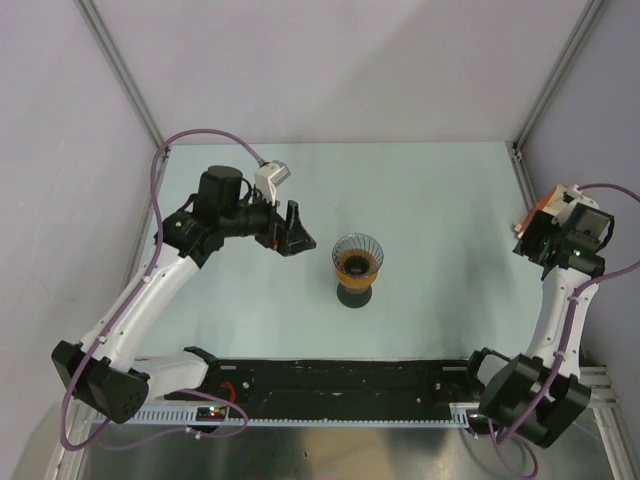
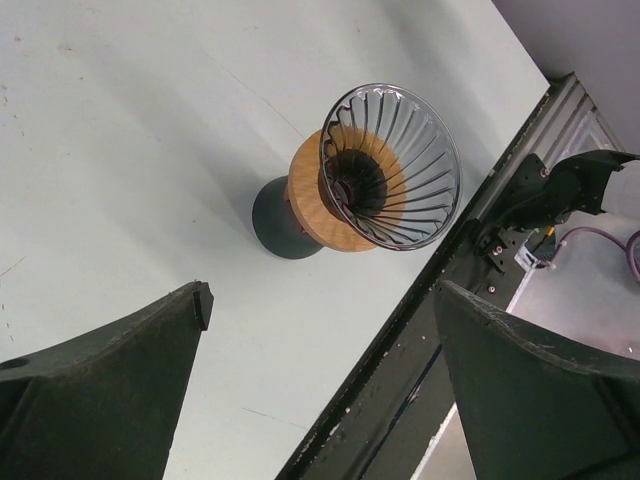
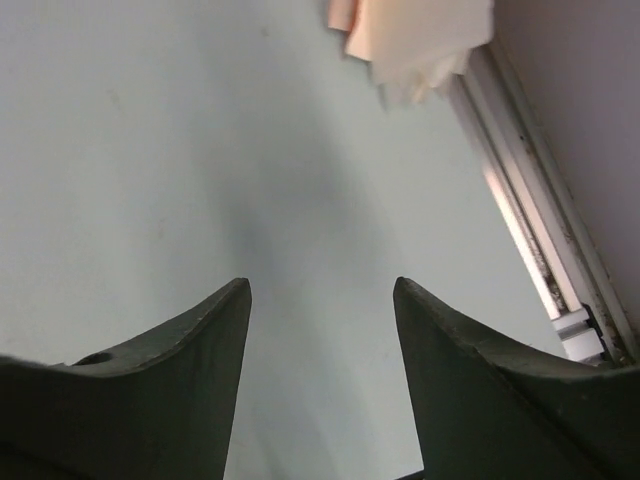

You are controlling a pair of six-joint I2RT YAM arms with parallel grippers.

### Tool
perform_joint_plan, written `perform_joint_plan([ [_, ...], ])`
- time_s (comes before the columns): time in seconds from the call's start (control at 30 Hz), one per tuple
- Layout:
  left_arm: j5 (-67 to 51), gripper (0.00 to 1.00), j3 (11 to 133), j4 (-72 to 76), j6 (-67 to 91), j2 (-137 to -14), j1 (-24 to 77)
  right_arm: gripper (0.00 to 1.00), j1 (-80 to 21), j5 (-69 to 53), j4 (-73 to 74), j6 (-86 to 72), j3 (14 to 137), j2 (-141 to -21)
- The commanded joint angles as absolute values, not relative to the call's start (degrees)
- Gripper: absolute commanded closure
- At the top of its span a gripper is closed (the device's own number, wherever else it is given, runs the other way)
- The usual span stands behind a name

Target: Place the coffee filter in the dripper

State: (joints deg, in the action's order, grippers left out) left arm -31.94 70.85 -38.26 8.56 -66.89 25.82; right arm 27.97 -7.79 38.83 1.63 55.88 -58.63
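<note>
The dripper (image 1: 357,250), a clear ribbed cone, sits empty on an orange ring with a dark base in the middle of the table. It also shows in the left wrist view (image 2: 400,150). My left gripper (image 1: 292,232) is open and empty just left of it, apart from it (image 2: 322,295). My right gripper (image 1: 530,245) is open and empty at the far right (image 3: 320,285). White paper, the coffee filter (image 3: 415,40), lies ahead of it by the right wall. In the top view it (image 1: 550,200) is partly hidden by the right arm.
The orange ring (image 2: 305,200) stands on a dark round foot (image 2: 275,220). A black rail (image 1: 340,385) runs along the near edge. A metal frame strip (image 3: 530,210) borders the table's right side next to the wall.
</note>
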Motion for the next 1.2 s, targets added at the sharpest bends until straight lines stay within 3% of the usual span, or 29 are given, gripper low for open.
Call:
perform_joint_plan([
  [0.0, -33.47, 0.0, 71.43, -37.09, 8.09, -67.23, 25.4, 0.38, 33.91, -10.38, 28.74, 3.49, 55.01, -62.59],
  [0.47, -33.82, 0.0, 70.95, -37.14, 7.56, -68.1, 25.4, 0.44, 37.92, -11.34, 16.43, 5.91, 55.62, -74.47],
  [1.17, -34.58, 0.0, 71.21, -37.17, 7.72, -69.37, 25.41, 0.41, 38.06, -10.43, 12.55, 7.21, 60.11, -85.05],
])
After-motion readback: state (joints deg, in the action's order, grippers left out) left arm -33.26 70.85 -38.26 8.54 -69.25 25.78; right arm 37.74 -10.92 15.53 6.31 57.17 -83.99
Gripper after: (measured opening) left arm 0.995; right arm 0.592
